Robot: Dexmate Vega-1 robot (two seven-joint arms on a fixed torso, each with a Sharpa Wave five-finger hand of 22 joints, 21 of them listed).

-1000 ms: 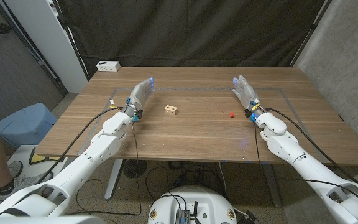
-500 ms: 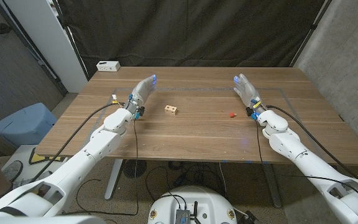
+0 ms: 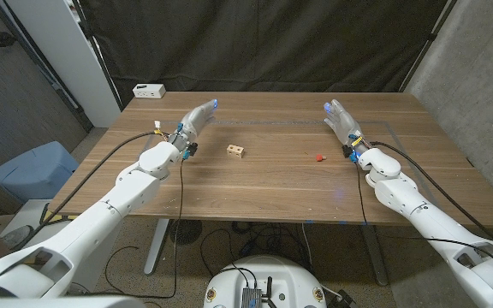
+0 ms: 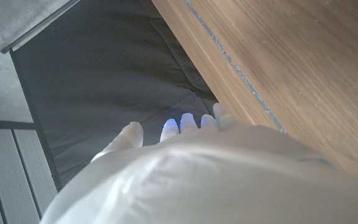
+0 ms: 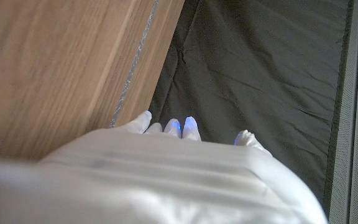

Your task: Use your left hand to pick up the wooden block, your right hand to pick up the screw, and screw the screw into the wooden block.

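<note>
wooden table [image 3: 255, 192]: wide bare wood between the two arms and in front of both parts. far edge backs onto a black curtain [image 3: 264, 43], right edge runs near a grey concrete wall [image 3: 478, 77].

wooden block [image 3: 236, 151] lies mid-table, a bit left of centre, well apart from the left hand [image 3: 193, 124], which is out to its left and slightly further back. nothing between them.

red screw [image 3: 318, 157] lies right of centre, near the right hand [image 3: 341, 125], just in front of it and toward the middle. block and screw are well apart.

both hands hold nothing, fingers stretched out and a little apart, pointing toward the far edge. they don't touch the wood.

head view has block, screw and both arms. left wrist view gives the back of the left hand [image 4: 216, 168], fingertips [image 4: 186, 121] lit blue, curtain and a strip of table edge. right wrist view is similar: back of the right hand [image 5: 160, 174], blue-lit fingertips [image 5: 190, 127], table edge with a pale line, curtain.

around: white box [image 3: 149, 90] at the far left corner, away from the work. blue bin [image 3: 37, 171] on the floor left of the table. cables run along both forearms.
</note>
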